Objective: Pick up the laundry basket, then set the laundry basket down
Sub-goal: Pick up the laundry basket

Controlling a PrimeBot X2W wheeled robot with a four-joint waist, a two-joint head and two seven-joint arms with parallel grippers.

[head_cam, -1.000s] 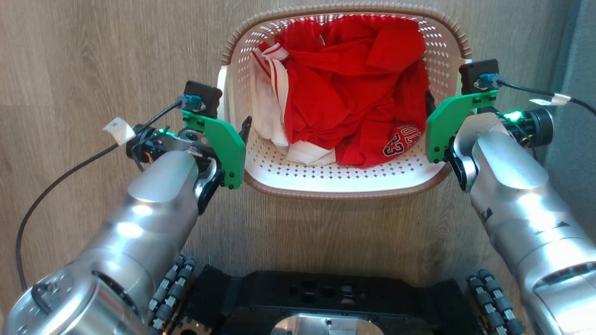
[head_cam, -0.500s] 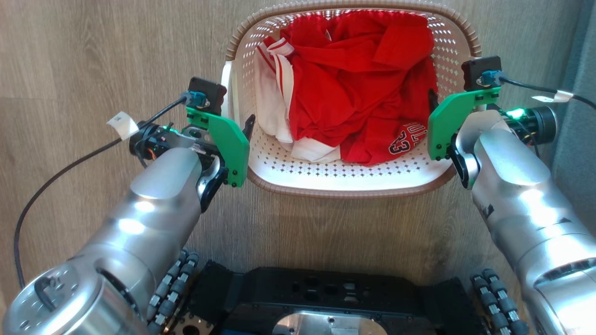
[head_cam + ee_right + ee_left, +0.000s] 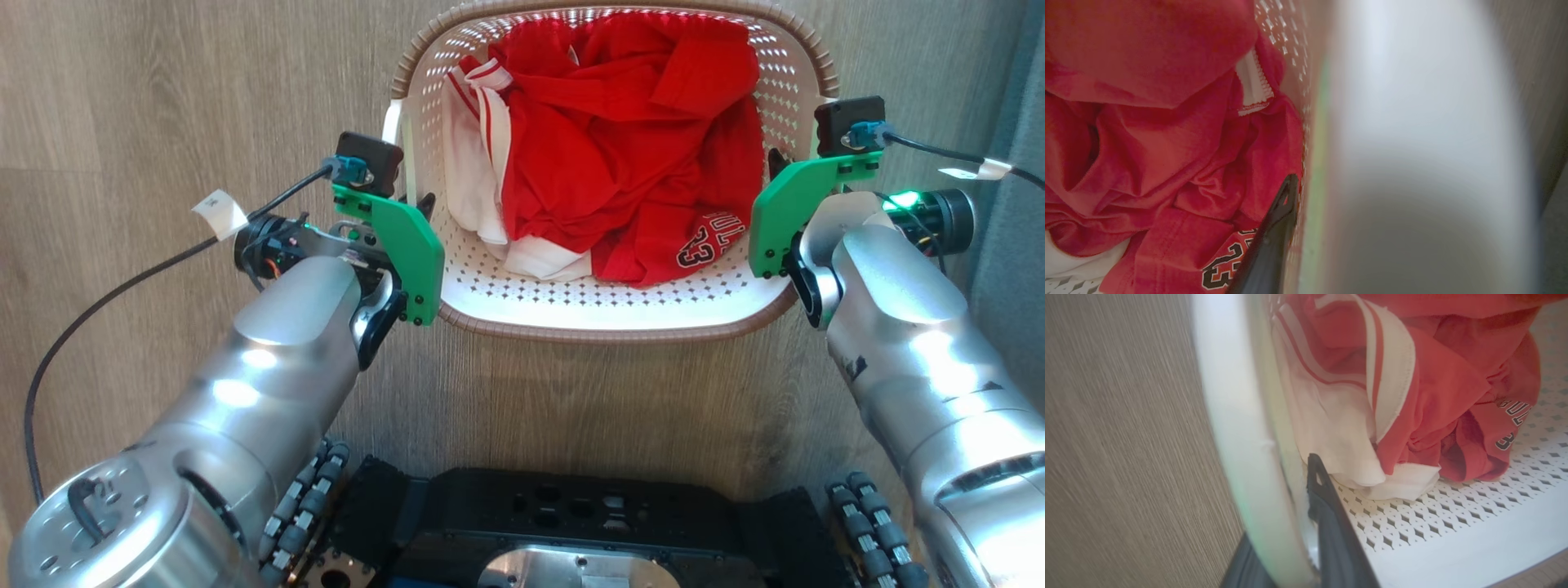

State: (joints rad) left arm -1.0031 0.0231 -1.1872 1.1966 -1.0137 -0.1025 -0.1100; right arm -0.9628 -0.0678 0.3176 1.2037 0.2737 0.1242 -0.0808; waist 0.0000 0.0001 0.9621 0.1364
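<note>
The laundry basket [image 3: 571, 300], white and perforated with a brown braided rim, stands before me on the wooden floor. Red-and-white clothes [image 3: 620, 155] lie crumpled inside it. My left gripper [image 3: 412, 200] is shut on the left side wall by the white handle [image 3: 1237, 416], with its inner finger [image 3: 1327, 522] inside the basket. My right gripper [image 3: 788, 162] is shut on the right wall in the same way. There the inner finger [image 3: 1274, 237] rests against the red cloth, and the blurred white handle [image 3: 1412, 122] hides the outer finger.
Wood-grain floor [image 3: 163, 98] lies all around the basket. A grey-blue upright surface [image 3: 1020, 245] runs along the right edge, close to my right wrist. My dark wheeled base [image 3: 571, 523] is just below the basket. A black cable [image 3: 122, 294] trails from the left wrist.
The basket and both grippers have shifted slightly up the head view, and the basket looks a little larger. Both grippers have closed on its sides.
</note>
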